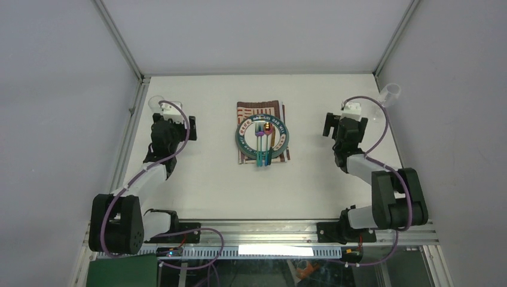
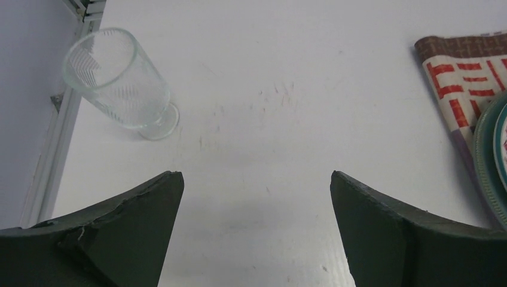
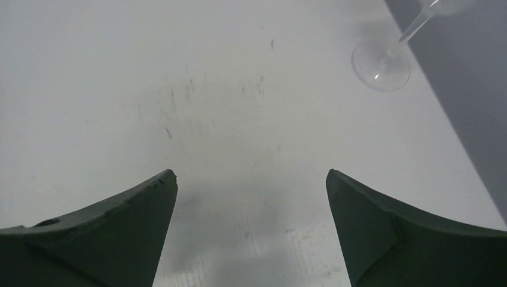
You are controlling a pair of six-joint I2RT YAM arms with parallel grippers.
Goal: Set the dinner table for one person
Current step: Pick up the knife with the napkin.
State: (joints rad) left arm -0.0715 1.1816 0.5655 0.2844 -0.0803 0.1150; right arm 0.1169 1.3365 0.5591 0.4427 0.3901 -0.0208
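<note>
Top external view shows the dinner table (image 1: pixel 209 191) as the wide white top under both arms. A placemat (image 1: pixel 250 108) lies at its far middle, with a green-rimmed plate (image 1: pixel 239 141) on it and the cutlery (image 1: pixel 263 143) piled on the plate. The left gripper (image 2: pixel 254 174) has its jaws spread wide with nothing between them, and so does the right gripper (image 3: pixel 250 173). The setting looks unfinished, and the glassware is probably the main risk. A ribbed tumbler (image 2: pixel 119 84) stands near the left frame rail, just ahead of the left finger, so a sideways swing or a low approach could knock it over or push it against the rail. The wine glass (image 3: pixel 381 64) stands near the far right edge on a thin stem. An off-centre squeeze could tip it, perhaps off the table. The thin cutlery may slip from a shallow pinch, or scrape the plate and shift the placemat.
</note>
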